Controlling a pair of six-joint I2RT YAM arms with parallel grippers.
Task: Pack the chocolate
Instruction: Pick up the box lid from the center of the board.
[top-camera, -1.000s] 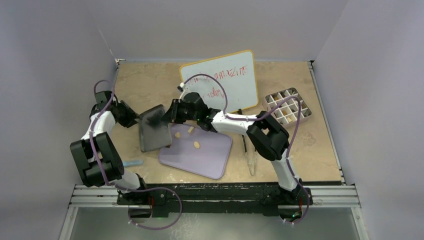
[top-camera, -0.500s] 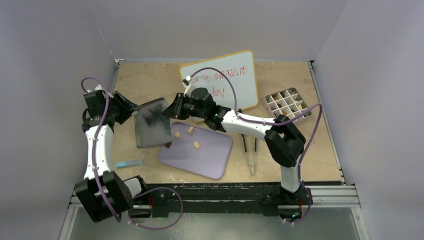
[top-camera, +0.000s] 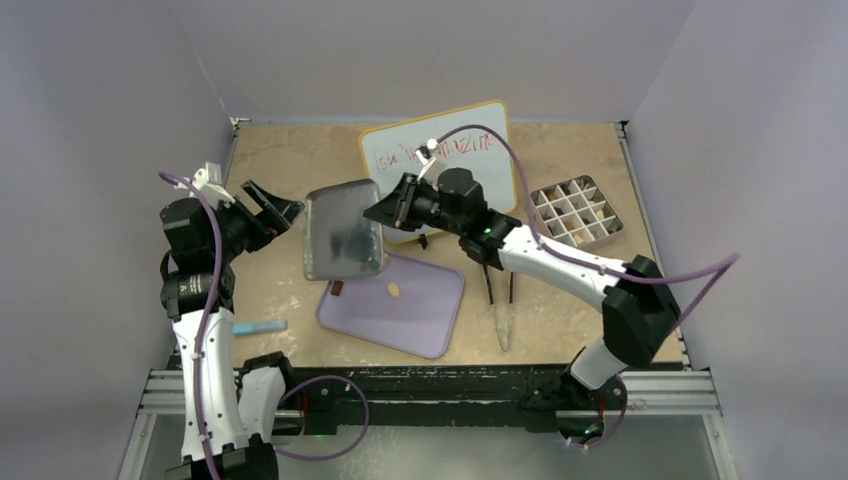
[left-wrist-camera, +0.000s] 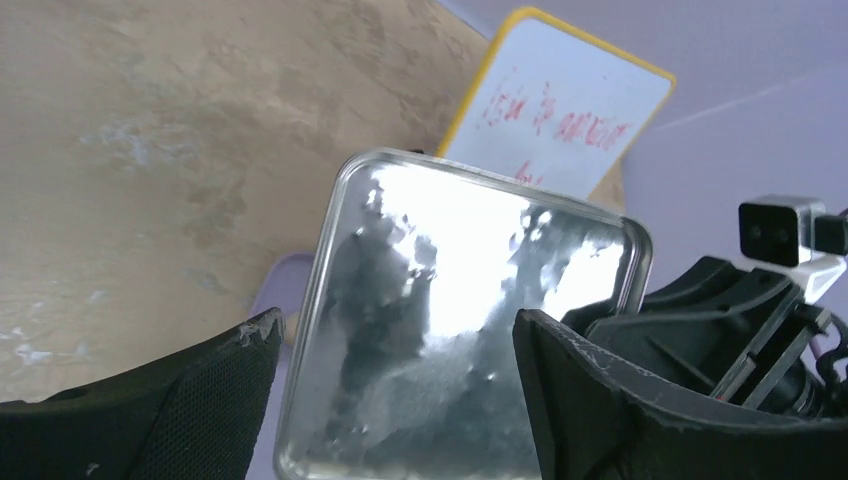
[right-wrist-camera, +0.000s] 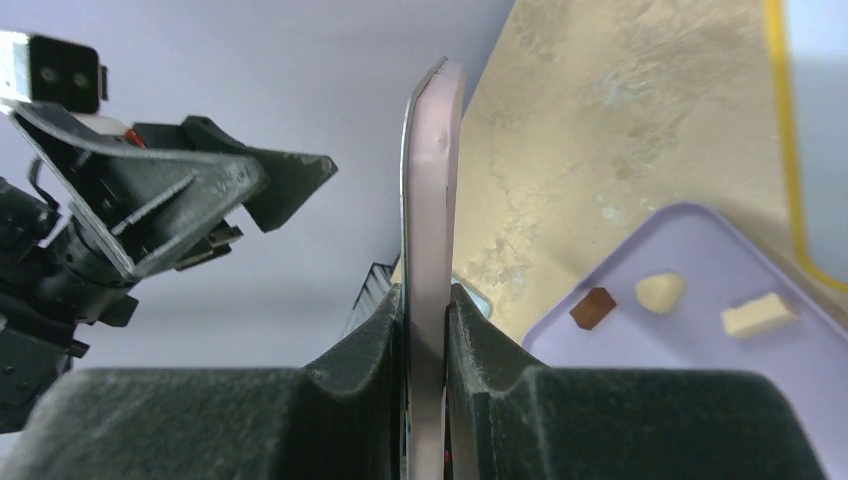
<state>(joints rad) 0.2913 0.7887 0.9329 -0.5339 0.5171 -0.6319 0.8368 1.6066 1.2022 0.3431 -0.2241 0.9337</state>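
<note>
Top view: your right hand (top-camera: 380, 214) is clamped on the right edge of a metal lid (top-camera: 345, 232), held up tilted over the far-left corner of the lavender tray (top-camera: 420, 320). Your left hand (top-camera: 280, 210) sits just left of the lid, jaws wide apart, holding nothing. You get two pieces of the chocolate (top-camera: 394, 290) on the tray here. The gridded box (top-camera: 575, 212) is well to the right; the tweezers (top-camera: 500, 310) lie just right of the tray.

Left wrist: the lid's shiny face fills the gap between the open fingers, with no contact visible.

Right wrist: the lid is edge-on, pinched between both pads. Three pieces show on the tray, against two from above.

The bench (top-camera: 290, 160) is mottled beige, stone-look. The walls are pale grey-lilac.

The whiteboard (top-camera: 450, 150) has red handwriting you can't read.
</note>
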